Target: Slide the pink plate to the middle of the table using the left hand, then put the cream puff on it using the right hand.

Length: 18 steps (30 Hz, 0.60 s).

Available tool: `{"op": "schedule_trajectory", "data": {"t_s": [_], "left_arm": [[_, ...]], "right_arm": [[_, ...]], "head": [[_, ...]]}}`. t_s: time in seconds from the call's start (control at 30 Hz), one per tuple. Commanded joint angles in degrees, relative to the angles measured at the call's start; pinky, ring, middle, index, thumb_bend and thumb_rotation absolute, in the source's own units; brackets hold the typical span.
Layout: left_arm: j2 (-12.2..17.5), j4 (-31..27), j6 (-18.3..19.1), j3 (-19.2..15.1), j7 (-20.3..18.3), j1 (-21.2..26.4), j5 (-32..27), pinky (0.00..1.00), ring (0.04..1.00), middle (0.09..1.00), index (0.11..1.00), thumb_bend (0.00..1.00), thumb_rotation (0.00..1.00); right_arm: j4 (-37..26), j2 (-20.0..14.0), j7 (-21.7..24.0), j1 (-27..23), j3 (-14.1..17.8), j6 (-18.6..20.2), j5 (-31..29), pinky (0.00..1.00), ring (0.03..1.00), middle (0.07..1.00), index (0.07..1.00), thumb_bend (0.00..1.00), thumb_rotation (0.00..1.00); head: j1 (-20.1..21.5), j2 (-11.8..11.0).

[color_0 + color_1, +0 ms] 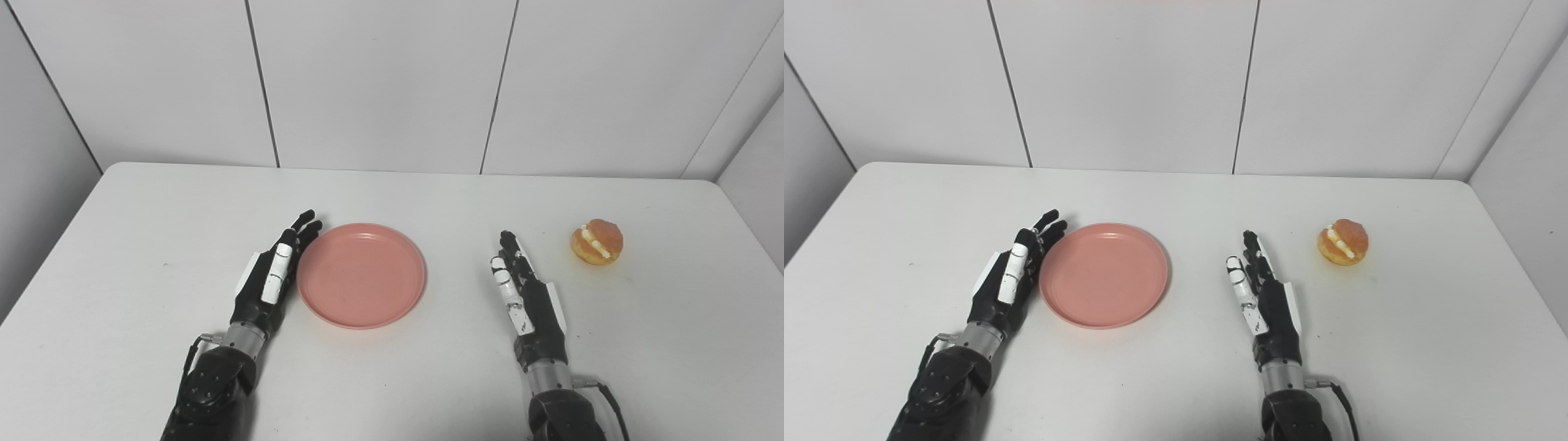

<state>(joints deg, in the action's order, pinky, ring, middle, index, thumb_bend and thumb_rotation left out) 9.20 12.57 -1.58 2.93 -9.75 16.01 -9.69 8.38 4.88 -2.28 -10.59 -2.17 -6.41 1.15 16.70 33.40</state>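
A round pink plate [361, 274] lies flat and empty on the white table [122, 245], a little left of its middle. My left hand [272, 275] is open, fingers straight, its edge against the plate's left rim. A cream puff [596, 241], golden with white filling, sits on the table at the right. My right hand [525, 293] is open and empty, fingers straight and pointing away, between the plate and the cream puff and a little nearer than the puff, touching neither.
White wall panels [380, 79] stand right behind the table's far edge. The table's right edge runs well to the right of the cream puff.
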Motion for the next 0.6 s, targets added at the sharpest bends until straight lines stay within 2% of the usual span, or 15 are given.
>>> {"op": "schedule_trajectory", "data": {"t_s": [0.0, 0.13, 0.57], "left_arm": [[-1.2, -0.6, 3.5, 2.2, -2.9, -2.2, 0.1, 0.97, 0.941, 0.910, 0.892, 0.71, 1.00], [-1.7, -1.6, 3.5, 2.6, -2.7, -2.9, -0.2, 0.98, 0.935, 0.908, 0.890, 0.67, 1.00], [-2.7, -4.0, 3.9, 4.2, -2.7, -4.5, 0.0, 0.97, 0.928, 0.904, 0.891, 0.66, 1.00]], "right_arm": [[0.5, 1.3, 0.1, -0.5, -0.6, -1.4, -0.2, 1.00, 0.979, 0.962, 0.935, 0.62, 0.78], [0.4, 1.3, 0.0, -0.6, -0.8, -1.1, 0.0, 1.00, 0.976, 0.959, 0.934, 0.63, 0.79], [-0.4, 1.1, 0.0, -0.5, -0.7, -0.1, -0.3, 1.00, 0.981, 0.968, 0.933, 0.65, 0.79]], "head": [[0.1, 0.2], [0.0, 0.4], [-0.6, 0.7]]}}
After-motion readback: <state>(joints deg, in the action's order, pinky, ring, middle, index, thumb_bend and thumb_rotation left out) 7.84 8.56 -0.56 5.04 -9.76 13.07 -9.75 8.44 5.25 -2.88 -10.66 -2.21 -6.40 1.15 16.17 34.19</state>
